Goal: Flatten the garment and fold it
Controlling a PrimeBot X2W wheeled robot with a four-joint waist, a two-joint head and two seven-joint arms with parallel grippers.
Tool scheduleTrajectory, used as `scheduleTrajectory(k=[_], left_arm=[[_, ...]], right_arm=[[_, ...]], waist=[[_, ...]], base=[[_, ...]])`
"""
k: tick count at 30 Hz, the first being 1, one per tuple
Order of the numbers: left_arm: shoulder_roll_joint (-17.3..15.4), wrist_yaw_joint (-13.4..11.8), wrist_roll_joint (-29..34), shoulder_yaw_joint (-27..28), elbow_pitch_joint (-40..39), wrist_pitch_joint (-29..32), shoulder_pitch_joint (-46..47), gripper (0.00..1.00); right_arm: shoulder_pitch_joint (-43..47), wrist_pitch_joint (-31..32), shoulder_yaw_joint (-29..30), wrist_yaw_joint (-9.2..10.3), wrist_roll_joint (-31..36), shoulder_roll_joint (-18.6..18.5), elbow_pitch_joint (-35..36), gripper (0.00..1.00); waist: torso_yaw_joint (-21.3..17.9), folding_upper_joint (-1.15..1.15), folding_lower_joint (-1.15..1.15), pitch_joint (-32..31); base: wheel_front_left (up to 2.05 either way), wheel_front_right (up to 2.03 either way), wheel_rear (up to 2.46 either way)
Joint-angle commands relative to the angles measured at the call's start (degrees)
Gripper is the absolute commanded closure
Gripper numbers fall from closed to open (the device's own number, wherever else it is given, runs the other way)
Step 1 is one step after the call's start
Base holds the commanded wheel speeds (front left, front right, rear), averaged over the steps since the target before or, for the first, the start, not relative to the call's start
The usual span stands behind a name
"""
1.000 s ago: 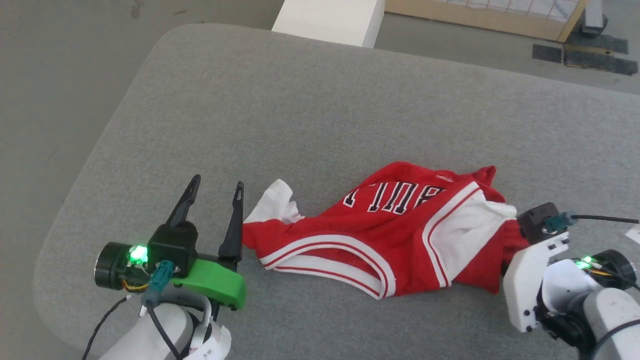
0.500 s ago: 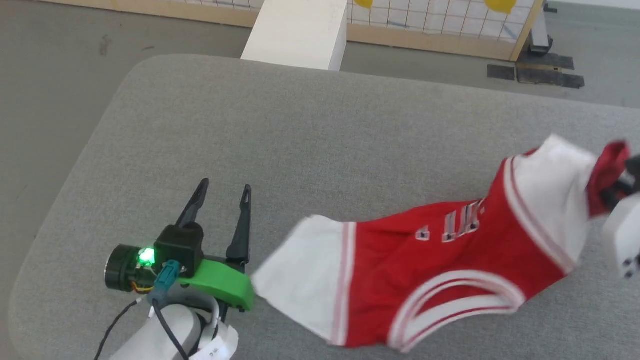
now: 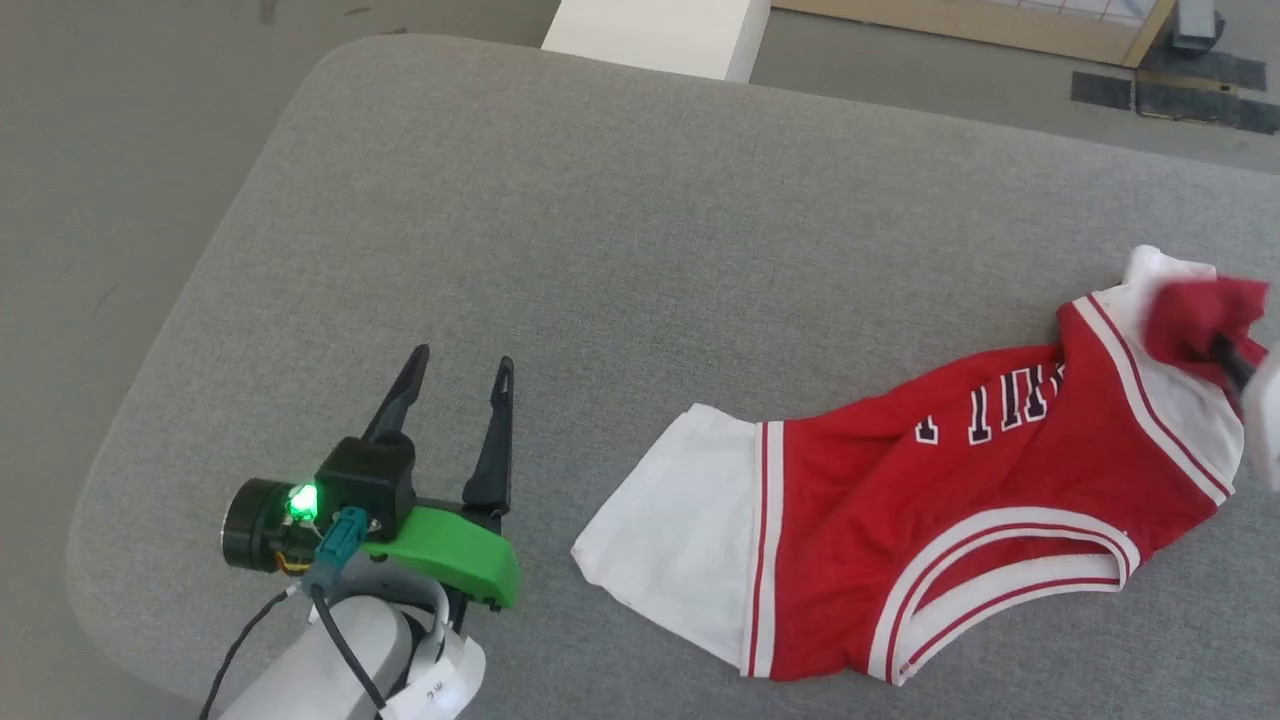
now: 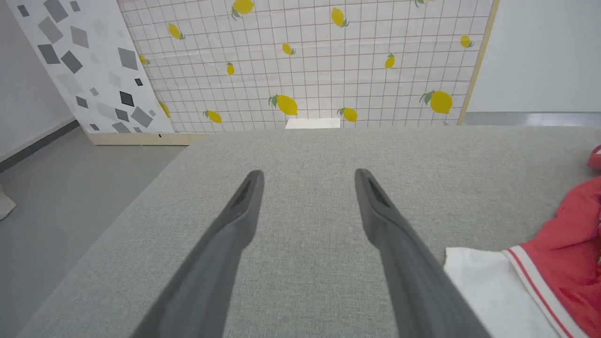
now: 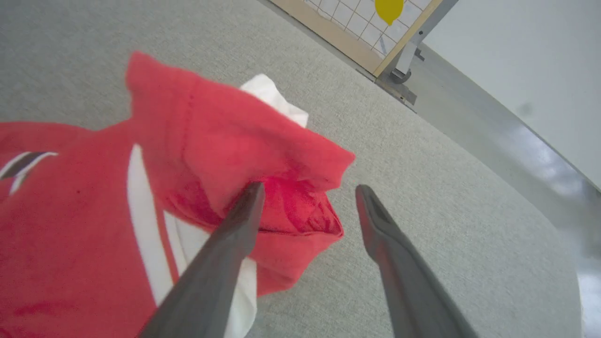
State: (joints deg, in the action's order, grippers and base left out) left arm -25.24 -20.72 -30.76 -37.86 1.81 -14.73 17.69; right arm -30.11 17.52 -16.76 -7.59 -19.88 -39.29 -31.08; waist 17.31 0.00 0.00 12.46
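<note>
Large grey fabric-covered table (image 3: 600,250) with rounded corners, standing on a grey floor (image 3: 100,200). Behind it, an upright white grid-pattern screen (image 4: 305,61) printed with yellow lemons, in a pale wood frame. On the table's right half, toward the near edge, lies the garment (image 3: 900,520): a red soft-fabric T-shirt with white short sleeves and red-and-white striped trim. Its long axis runs sleeve to sleeve, slanting from near-left to far-right. One white sleeve lies flat and points toward the robot's left side, ending near the left arm but apart from it. The striped collar opens toward the near edge, so the dark chest lettering reads upside down from the robot's side. The opposite end is rumpled, with a red fold bunched over the other white sleeve. White rectangular block (image 3: 660,35), just beyond the table's far edge. Left gripper (image 3: 462,356), two long dark fingers on a green mount, spread wide and empty above bare table, pointing toward the far edge. Right gripper (image 5: 308,187), fingers likewise spread apart and released. The bunched red fold rests against one finger and reaches partly between the two, clamped by neither.
</note>
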Motion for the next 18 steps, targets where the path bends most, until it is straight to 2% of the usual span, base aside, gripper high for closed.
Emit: scheduleTrajectory(k=[1,9,18], left_arm=[[0.16,0.24,0.18,0.29,0.44,-0.26,0.50,0.00],[0.32,0.91,-0.79,1.33,1.15,-0.27,-0.10,0.00],[0.46,0.71,-4.08,3.33,0.56,0.30,-1.43,0.00]], right_arm=[[-1.52,-1.26,-0.54,0.10,-0.38,0.85,-0.99,0.00],[-3.48,-7.56,-0.22,0.10,-5.40,4.66,-3.10,0.00],[1.31,-16.23,2.36,0.10,-13.48,7.73,6.83,0.00]], waist=[[-0.37,0.00,0.00,-0.27],[-4.50,0.00,0.00,-4.07],[-9.31,0.00,0.00,-8.22]], base=[[0.00,0.00,0.00],[0.00,0.00,0.00],[0.00,0.00,0.00]])
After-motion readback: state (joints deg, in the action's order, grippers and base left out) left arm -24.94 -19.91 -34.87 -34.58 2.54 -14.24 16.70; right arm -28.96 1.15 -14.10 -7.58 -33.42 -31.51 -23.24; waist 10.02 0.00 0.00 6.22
